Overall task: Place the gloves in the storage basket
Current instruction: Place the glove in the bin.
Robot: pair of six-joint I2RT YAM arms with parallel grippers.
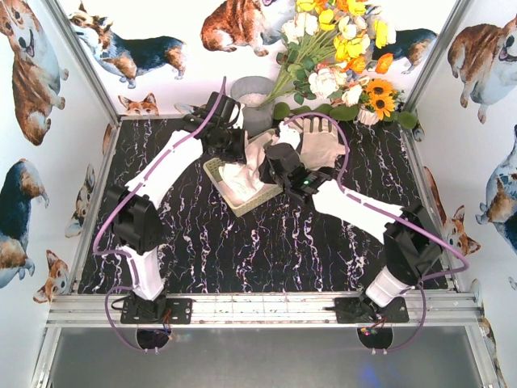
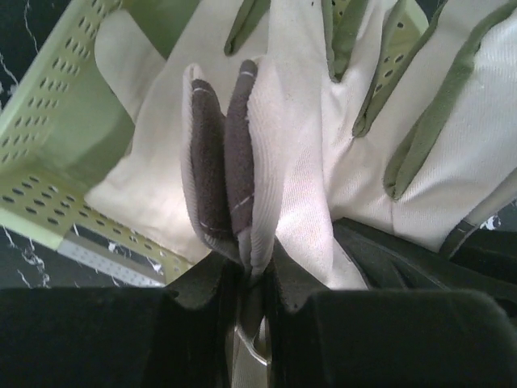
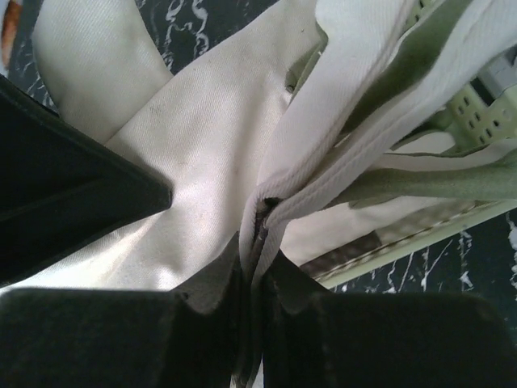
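Note:
The pale yellow-green storage basket point(image 1: 220, 175) stands at the middle back of the table, with cream gloves point(image 1: 241, 179) bunched in it and over its rim. My left gripper point(image 1: 236, 144) is at the basket's far corner. In the left wrist view it point(image 2: 254, 271) is shut on a fold of a glove point(image 2: 299, 162) with a grey patch, above the basket point(image 2: 48, 121). My right gripper point(image 1: 273, 166), at the basket's right side, is shut point(image 3: 258, 255) on a folded glove edge point(image 3: 210, 137) beside the basket rim point(image 3: 477, 113). Another glove point(image 1: 321, 141) lies flat on the table behind the right gripper.
A grey metal bucket point(image 1: 252, 95) stands behind the basket against the back wall. A bunch of flowers point(image 1: 339, 48) leans over the back right corner. Corgi-print walls close the table in on three sides.

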